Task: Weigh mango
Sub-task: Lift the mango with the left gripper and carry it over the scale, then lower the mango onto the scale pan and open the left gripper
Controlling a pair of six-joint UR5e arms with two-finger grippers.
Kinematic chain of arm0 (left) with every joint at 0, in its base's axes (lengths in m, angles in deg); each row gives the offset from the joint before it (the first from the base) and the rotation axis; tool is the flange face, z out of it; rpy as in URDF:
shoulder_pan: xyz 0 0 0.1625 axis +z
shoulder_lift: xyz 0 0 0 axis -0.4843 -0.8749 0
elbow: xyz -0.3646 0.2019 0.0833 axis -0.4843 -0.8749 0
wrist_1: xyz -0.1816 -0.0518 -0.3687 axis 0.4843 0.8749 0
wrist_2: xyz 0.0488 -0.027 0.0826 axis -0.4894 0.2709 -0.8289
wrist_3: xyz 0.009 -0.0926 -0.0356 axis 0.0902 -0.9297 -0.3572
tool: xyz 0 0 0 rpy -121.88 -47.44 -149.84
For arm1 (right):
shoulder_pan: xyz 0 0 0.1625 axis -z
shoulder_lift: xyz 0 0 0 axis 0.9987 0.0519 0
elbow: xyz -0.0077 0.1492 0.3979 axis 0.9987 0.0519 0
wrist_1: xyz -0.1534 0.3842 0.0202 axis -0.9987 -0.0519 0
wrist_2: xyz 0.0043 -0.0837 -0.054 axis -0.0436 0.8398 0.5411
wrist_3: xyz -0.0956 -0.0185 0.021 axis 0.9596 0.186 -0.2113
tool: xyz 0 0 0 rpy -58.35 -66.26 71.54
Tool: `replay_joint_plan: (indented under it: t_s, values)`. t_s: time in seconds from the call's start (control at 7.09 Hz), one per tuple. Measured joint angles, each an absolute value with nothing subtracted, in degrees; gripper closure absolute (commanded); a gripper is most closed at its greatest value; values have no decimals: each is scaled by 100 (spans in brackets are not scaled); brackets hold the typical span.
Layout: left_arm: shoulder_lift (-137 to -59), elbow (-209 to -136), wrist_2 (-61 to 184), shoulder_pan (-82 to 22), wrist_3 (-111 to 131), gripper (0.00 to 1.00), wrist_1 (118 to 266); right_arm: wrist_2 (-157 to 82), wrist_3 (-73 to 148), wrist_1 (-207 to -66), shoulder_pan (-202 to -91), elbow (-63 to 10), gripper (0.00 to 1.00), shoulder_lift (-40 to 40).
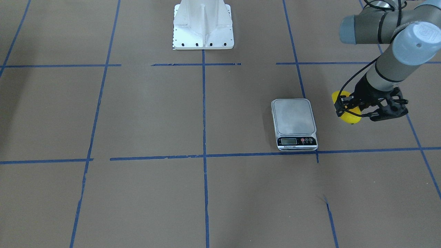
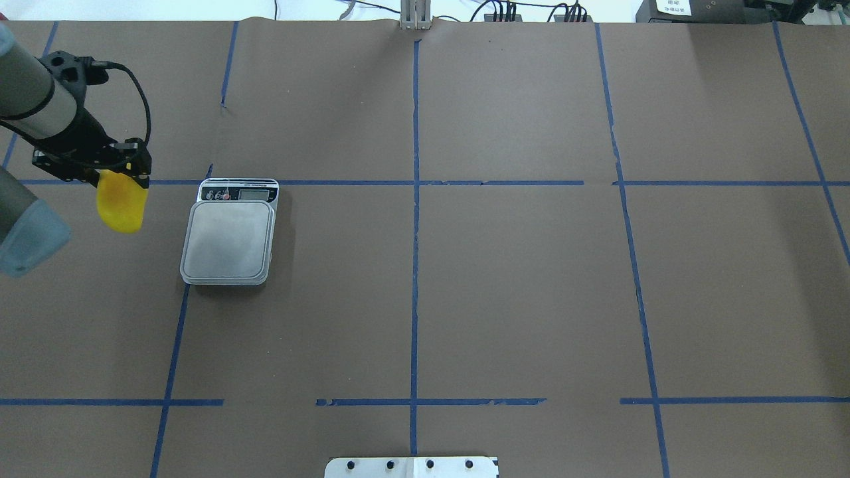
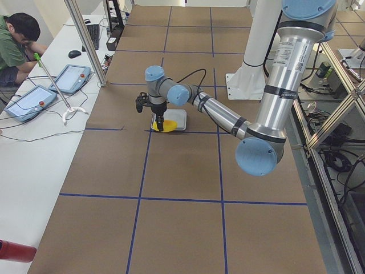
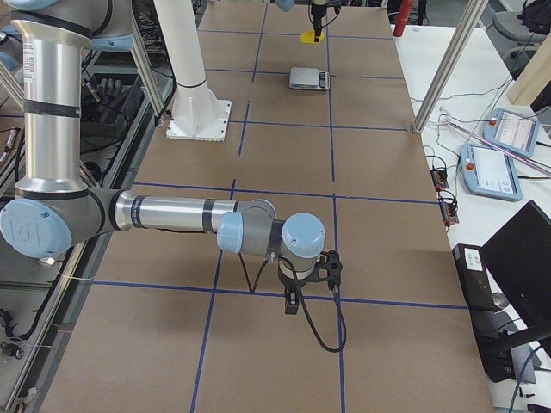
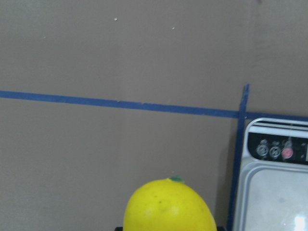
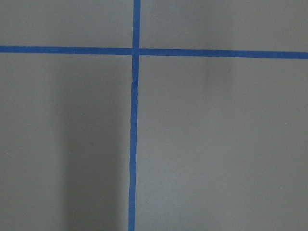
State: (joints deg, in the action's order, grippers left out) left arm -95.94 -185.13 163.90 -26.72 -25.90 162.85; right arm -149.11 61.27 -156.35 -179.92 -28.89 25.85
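The yellow mango (image 1: 352, 117) hangs in my left gripper (image 1: 348, 109), which is shut on its upper end. It is held above the table just to the side of the silver scale (image 1: 294, 117), not over its platform. In the overhead view the mango (image 2: 121, 207) is left of the scale (image 2: 229, 239), under the gripper (image 2: 113, 174). The left wrist view shows the mango's tip (image 5: 168, 207) and the scale's corner (image 5: 276, 187). The scale's platform is bare. My right gripper (image 4: 310, 274) shows only in the exterior right view, low over the table far from the scale; I cannot tell whether it is open.
The robot's white base (image 1: 203, 26) stands at the table's middle edge. Blue tape lines (image 2: 415, 199) cross the brown table. An operator (image 3: 17, 48) sits beside tablets on the white side bench.
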Motion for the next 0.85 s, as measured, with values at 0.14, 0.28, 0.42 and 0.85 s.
replay_joint_plan:
  t_s: [0.14, 0.28, 0.42, 0.85]
  values:
    - [-9766, -18423, 16379, -2418, -2900, 100, 16314, -14911, 6127, -15633, -17993, -2890, 0, 2587]
    - [-9923, -18293, 16368, -2197, -3129, 100, 16379, -14911, 6127, -15631, -17993, -2890, 0, 2590]
    - [-10034, -18142, 16361, -2047, -3234, 100, 16526, -14911, 6126, -15631, -17993, -2890, 0, 2592]
    - [-10172, -17735, 16350, -1895, -3282, 97, 16992, -14911, 6127, -15632, -17993, -2890, 0, 2588]
